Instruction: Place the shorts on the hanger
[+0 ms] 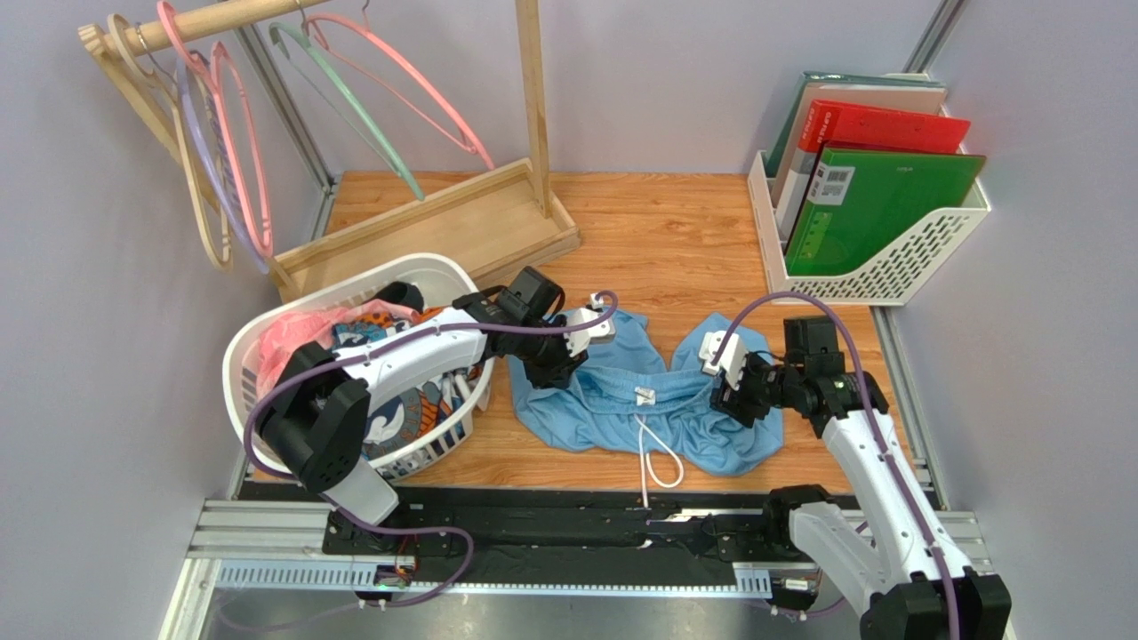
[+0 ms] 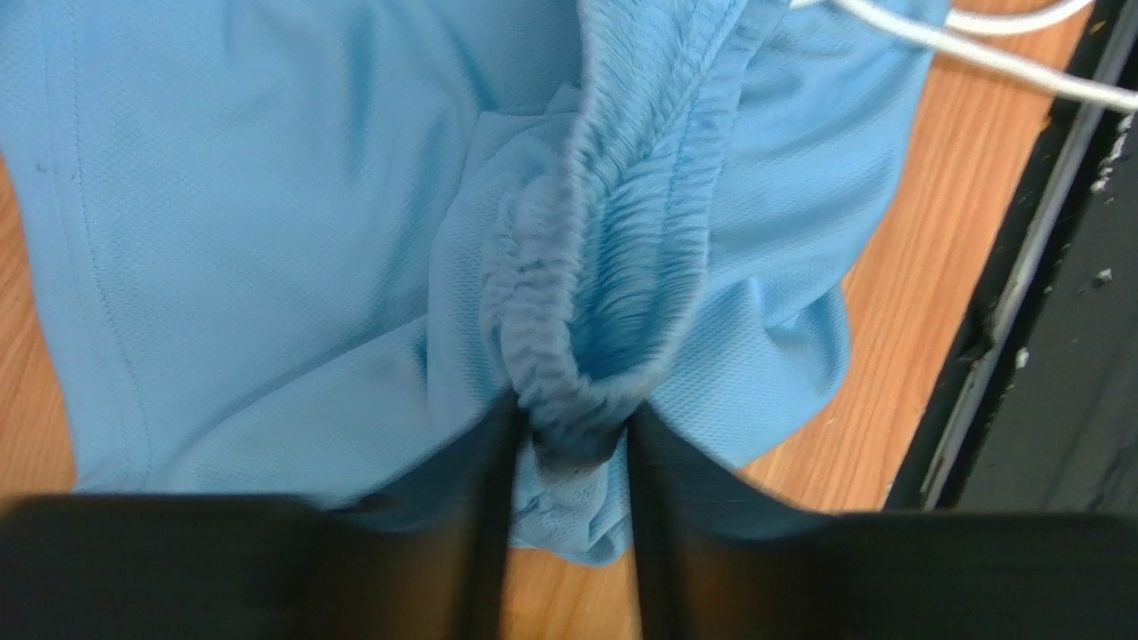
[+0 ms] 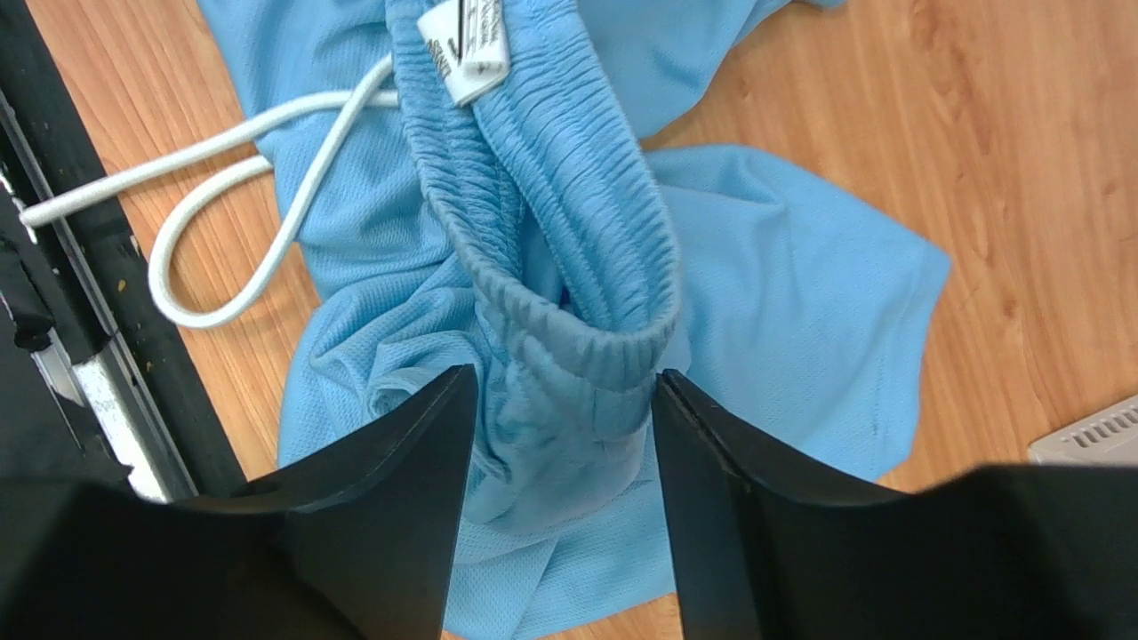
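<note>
The light blue shorts (image 1: 601, 398) lie spread on the wooden table between my two arms, with the white drawstring (image 1: 657, 460) trailing toward the near edge. My left gripper (image 1: 550, 358) is at their left end. In the left wrist view the gathered waistband (image 2: 628, 227) runs down between the parted fingers of the left gripper (image 2: 568, 454). My right gripper (image 1: 739, 390) is at the right end. It (image 3: 568, 387) stands open astride the waistband fold (image 3: 561, 227), below the white label (image 3: 468, 40). A salmon-pink hanger (image 1: 454, 120) hangs on the rail at the back left.
A white laundry basket (image 1: 267, 334) with pink and patterned clothes sits under my left arm. A wooden rack base (image 1: 428, 234) and several other hangers (image 1: 201, 147) are behind it. A white file holder (image 1: 882, 267) with folders stands back right. A black rail (image 1: 601, 527) edges the near side.
</note>
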`<state>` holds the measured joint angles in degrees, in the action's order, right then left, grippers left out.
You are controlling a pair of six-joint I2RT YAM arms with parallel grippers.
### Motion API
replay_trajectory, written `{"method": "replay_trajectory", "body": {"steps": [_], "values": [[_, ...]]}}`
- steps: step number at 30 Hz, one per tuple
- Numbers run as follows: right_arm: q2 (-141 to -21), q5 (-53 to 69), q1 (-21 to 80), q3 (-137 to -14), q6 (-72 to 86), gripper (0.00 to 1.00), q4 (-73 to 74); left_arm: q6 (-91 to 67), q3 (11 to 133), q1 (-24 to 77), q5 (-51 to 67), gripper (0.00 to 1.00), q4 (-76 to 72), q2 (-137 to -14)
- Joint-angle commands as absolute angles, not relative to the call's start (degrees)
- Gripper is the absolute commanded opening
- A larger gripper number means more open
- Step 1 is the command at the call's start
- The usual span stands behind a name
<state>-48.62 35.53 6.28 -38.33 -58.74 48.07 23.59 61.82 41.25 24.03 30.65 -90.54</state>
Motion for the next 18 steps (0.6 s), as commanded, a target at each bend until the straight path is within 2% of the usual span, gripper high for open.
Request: {"method": "replay_trajectory", "body": {"steps": [1,2,3,5,6,7,8,14,18], "values": [[-51.1,34.8,6.2,-40.0,-61.7,0.70,48.2,25.2,63.7,41.5,22.8,0.48,31.2,-88.2],[-51.4,34.3,6.2,-42.3,-60.2,0.72,48.7,25.2,64.2,41.5,23.2,0.59,31.7,-86.8],[-51.5,33.6,6.2,-44.1,-57.2,0.76,49.8,24.6,64.8,41.6,23.7,0.60,33.8,-83.8],[-51.1,32.9,6.2,-47.1,-53.9,0.82,51.1,23.4,68.3,41.6,25.8,0.85,36.7,-80.7],[-50.9,33.1,6.2,-50.4,-52.4,0.86,52.4,21.6,69.8,41.5,26.5,0.90,39.8,-79.4],[-50.4,34.1,6.2,-51.8,-48.6,0.93,52.7,20.5,71.5,41.5,27.0,0.99,41.1,-76.8],[-50.2,34.5,6.2,-53.5,-46.6,0.99,53.0,18.7,75.4,41.5,27.2,0.99,42.4,-75.7],[-52.6,34.3,6.2,-65.1,-30.1,1.00,52.8,10.4,93.5,41.0,20.7,0.99,48.0,-71.5],[-54.4,32.5,6.1,-71.9,-25.3,1.00,53.9,3.9,102.6,40.0,5.0,0.99,45.0,-72.9]]}}
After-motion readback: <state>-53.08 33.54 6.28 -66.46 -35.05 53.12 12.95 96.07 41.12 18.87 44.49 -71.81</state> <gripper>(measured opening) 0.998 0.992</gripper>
